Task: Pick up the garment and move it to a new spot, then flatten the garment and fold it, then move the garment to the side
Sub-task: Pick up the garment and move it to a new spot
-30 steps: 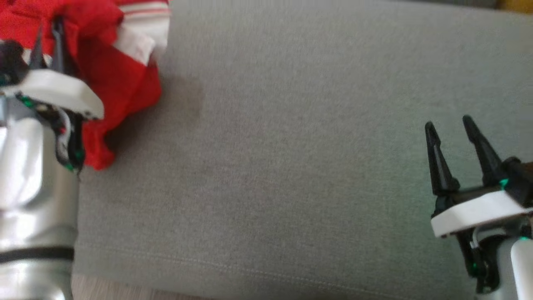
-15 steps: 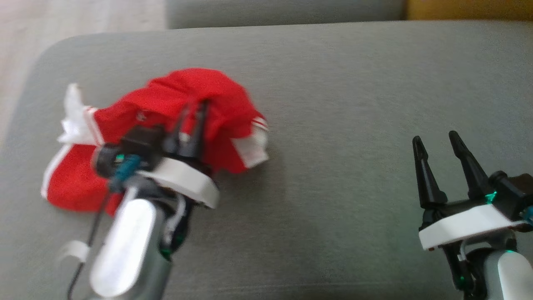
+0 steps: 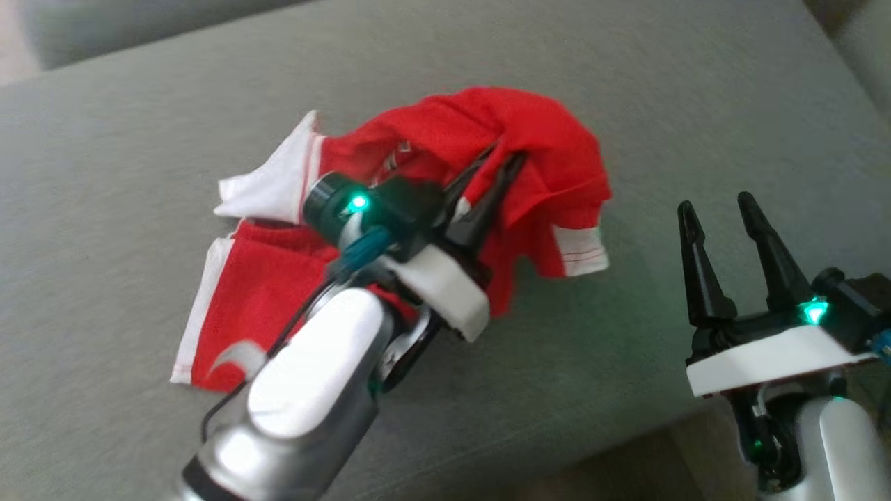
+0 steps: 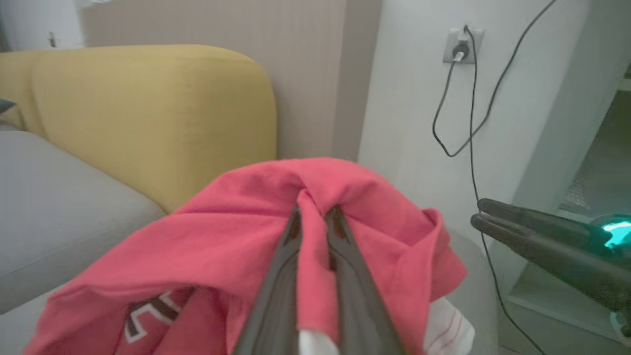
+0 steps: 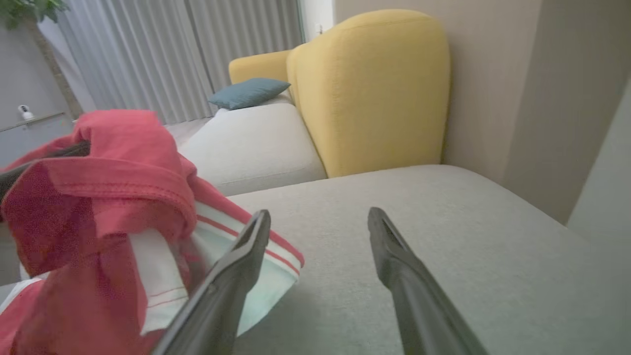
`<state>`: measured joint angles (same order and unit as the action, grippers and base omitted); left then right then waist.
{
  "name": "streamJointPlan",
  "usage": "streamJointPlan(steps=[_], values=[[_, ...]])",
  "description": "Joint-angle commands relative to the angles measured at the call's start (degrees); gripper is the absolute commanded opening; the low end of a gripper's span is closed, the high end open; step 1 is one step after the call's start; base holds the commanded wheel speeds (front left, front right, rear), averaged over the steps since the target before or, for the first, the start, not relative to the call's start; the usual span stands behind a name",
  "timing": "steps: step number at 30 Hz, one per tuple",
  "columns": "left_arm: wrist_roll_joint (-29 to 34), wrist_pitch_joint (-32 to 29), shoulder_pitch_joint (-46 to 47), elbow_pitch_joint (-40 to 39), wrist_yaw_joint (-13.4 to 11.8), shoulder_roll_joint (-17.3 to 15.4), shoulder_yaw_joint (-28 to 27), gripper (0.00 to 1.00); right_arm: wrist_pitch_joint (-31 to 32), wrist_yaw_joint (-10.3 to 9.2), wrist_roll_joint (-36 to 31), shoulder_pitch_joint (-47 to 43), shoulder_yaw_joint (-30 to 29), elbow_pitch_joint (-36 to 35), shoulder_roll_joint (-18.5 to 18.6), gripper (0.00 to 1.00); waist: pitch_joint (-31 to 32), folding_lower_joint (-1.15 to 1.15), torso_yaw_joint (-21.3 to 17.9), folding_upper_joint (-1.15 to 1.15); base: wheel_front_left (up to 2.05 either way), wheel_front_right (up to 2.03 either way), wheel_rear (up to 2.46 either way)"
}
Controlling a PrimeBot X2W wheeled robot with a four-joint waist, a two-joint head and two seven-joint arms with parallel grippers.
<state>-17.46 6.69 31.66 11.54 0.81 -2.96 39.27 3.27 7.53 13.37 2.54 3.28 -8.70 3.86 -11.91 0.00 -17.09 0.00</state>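
The garment [image 3: 445,139] is a red shirt with white, red-striped sleeve bands, bunched on the grey cushion [image 3: 139,118]. My left gripper [image 3: 498,160] is shut on a raised fold of its red cloth, which drapes over both fingers. In the left wrist view the cloth [image 4: 222,236] is pinched between the two fingers [image 4: 281,276]. My right gripper [image 3: 717,205] hangs open to the right of the garment, apart from it, with nothing between its fingers. The right wrist view has the garment [image 5: 98,197] at the left, beside its open gripper [image 5: 318,217].
The cushion's front edge [image 3: 626,438] runs close below the right gripper. A yellow sofa back [image 5: 369,88] and a second grey seat [image 5: 251,143] with a blue pillow [image 5: 246,92] lie beyond. A wall socket [image 4: 461,47] with a black cable hangs on the wall.
The head camera has swung, so the whole picture shifted. My left gripper keeps its hold and the garment now sits nearer the right gripper. The right gripper stays open.
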Motion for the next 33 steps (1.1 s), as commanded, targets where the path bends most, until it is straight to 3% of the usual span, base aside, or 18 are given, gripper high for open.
streamJointPlan(steps=[1, 8, 15, 16, 17, 18, 24, 33], values=[[-0.50, 0.06, 2.87, -0.73, -0.64, 0.06, -0.84, 0.00, -0.61, -0.04, 0.61, 2.21, 1.31, -1.73, -0.36, 1.00, -4.31, 0.00, -4.77, 0.00, 0.00, 0.00, 0.00], [-3.66, -4.36, 5.18, 10.55, -1.81, 0.07, 3.69, 0.00, -2.55, -0.04, 1.20, 2.57, 1.29, 0.36, -0.68, 1.00, -6.39, 0.00, -5.92, 0.00, 0.00, 0.00, 0.00], [-4.78, -3.99, 4.03, 16.63, -2.21, -0.33, 3.84, 0.00, -2.93, -0.04, 0.64, 3.07, 1.59, 1.75, -0.70, 1.00, -4.59, 0.00, -1.72, 0.00, 0.00, 0.00, 0.00], [-4.91, -3.26, 3.63, 16.77, -2.33, -0.45, 3.70, 0.05, -2.82, -0.04, 0.53, 3.02, 1.63, 1.88, -0.61, 1.00, -4.07, 0.00, -0.87, 0.00, 0.00, 0.00, 0.00], [-4.96, -2.20, 3.24, 16.73, -2.53, -0.53, 3.53, 0.96, -2.68, -0.04, 0.38, 2.91, 1.59, 1.99, -0.46, 1.00, -3.50, 0.00, 0.06, 0.00, 0.00, 0.00, 0.00], [-5.19, -1.13, 2.71, 16.52, -2.46, -0.58, 3.41, 1.00, -2.54, -0.04, 0.24, 2.82, 1.61, 2.08, -0.31, 1.00, -2.92, 0.00, 0.92, 0.00, 0.00, 0.00, 0.00], [-5.88, 5.64, -1.72, 12.52, -5.06, -1.69, 1.11, 1.00, -1.46, -0.04, -0.64, 1.69, 1.39, 1.79, 0.74, 1.00, 0.78, 0.00, 6.18, 0.00, 0.00, 0.00, 0.00], [-4.47, 8.25, -10.80, 0.71, -15.46, -8.55, -10.12, 1.00, 0.66, -0.04, -1.79, -0.50, -0.50, -0.11, 1.66, 1.00, 4.10, 0.00, 12.51, 0.00, 0.00, 0.00, 0.00]])
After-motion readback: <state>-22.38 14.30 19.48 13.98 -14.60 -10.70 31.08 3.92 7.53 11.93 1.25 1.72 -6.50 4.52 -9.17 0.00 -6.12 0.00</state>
